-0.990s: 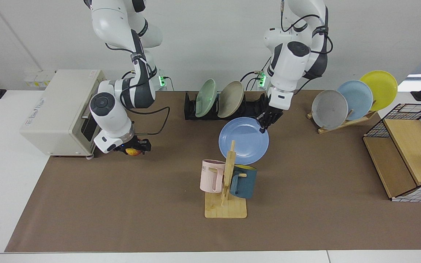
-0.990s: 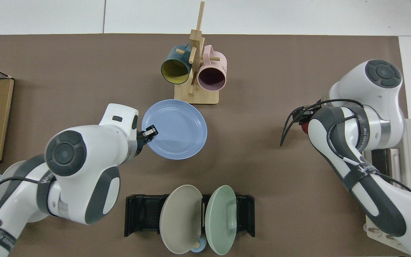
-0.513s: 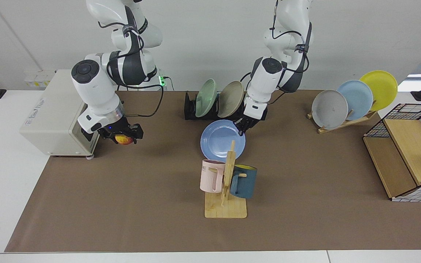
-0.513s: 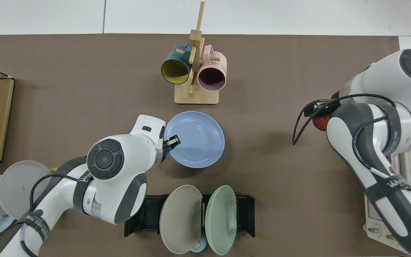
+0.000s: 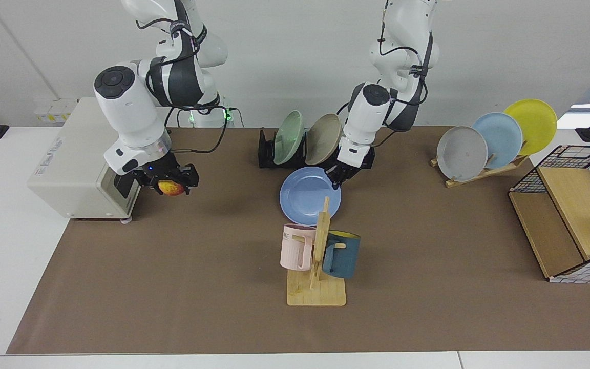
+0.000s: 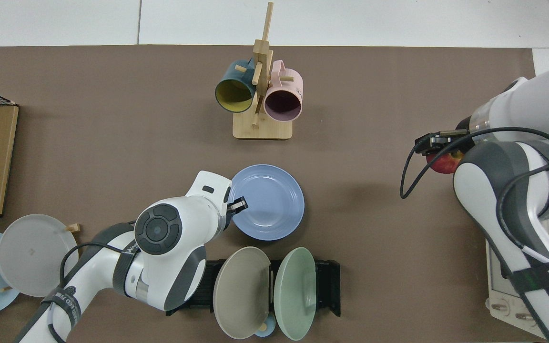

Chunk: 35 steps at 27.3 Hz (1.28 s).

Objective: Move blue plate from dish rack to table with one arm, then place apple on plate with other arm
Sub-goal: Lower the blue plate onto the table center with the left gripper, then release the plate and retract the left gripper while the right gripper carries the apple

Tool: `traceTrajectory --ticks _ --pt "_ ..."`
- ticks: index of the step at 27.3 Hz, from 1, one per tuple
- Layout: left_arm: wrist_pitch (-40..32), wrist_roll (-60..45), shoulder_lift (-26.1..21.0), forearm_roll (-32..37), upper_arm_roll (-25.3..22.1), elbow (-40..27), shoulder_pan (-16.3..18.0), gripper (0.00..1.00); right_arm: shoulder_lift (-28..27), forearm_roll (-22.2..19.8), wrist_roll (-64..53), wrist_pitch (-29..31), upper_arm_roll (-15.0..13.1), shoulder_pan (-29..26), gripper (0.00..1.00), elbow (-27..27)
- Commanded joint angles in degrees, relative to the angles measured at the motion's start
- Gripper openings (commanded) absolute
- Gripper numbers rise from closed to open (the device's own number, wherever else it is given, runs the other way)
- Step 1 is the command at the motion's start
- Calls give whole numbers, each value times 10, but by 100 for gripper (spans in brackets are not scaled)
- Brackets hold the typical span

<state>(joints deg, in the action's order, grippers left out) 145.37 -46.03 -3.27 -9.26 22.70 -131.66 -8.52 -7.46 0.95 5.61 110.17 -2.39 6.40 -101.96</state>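
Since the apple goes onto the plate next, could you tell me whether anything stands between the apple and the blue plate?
Nothing visible stands between them. The right end effector holds the apple above bare brown mat, and that stretch runs clear to the blue plate. The left end effector grips the plate's far rim, and the mug stand sits nearer the camera, off that line.

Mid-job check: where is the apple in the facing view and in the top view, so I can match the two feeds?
Facing view: the apple hangs at the picture's left, shut in the right pincer, beside the white box.
Top view: the apple sits at the picture's right edge, in that same pincer.
Shared landmark: the wooden mug stand, centre in both.
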Motion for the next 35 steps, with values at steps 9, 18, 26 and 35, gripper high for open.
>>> traceTrajectory --ticks 9,18,26,35 --pt "27 29 -14 -6 -7 -2 7 0 1 5 16 -9 4 0 0 -3" --pt "31 36 -27 0 -11 13 6 59 2 6 19 -11 4 0 0 -3" --pt "4 58 -32 21 -23 34 7 100 2 6 20 -11 4 0 0 -4" --pt "-108 58 -27 94 -36 87 8 100 4 5 63 -25 4 31 0 -3"
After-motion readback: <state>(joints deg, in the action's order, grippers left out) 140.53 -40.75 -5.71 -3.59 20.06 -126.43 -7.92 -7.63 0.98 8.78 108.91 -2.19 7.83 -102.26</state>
